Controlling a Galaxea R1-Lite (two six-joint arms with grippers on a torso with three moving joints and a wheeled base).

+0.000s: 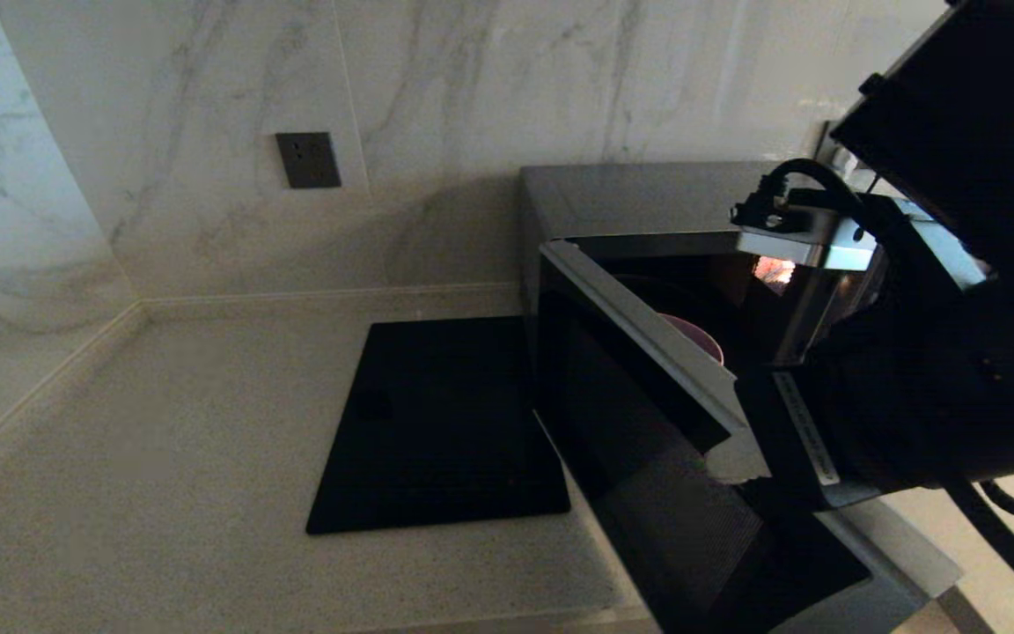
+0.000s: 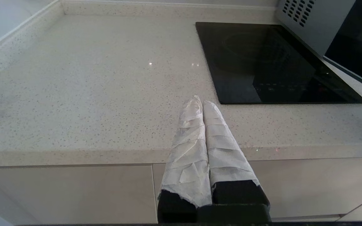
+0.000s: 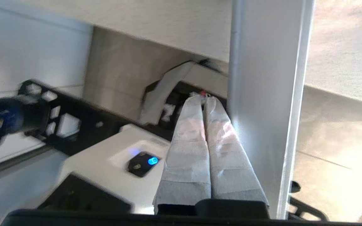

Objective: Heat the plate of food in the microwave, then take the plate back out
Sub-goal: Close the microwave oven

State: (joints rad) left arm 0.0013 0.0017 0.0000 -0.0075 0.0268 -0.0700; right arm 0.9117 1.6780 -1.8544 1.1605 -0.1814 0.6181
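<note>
The silver-grey microwave [image 1: 630,198] stands at the right of the counter, its dark glass door [image 1: 639,458] swung wide open towards me. Inside, only a stretch of the pale lilac plate's rim [image 1: 699,338] shows above the door's top edge; the food on it is hidden. My right gripper [image 1: 733,462] is at the door's free edge, its white-wrapped fingers shut with nothing between them. In the right wrist view this gripper [image 3: 203,98] lies close alongside the door's silver edge panel [image 3: 262,94]. My left gripper [image 2: 200,102] is shut and empty over the counter's front edge.
A flat black glass cooktop [image 1: 445,423] lies on the speckled counter left of the microwave, ahead of the left gripper too [image 2: 269,62]. The microwave's vented side [image 2: 313,22] shows beyond it. A dark wall socket [image 1: 307,159] sits on the marble backsplash. My right arm fills the right side.
</note>
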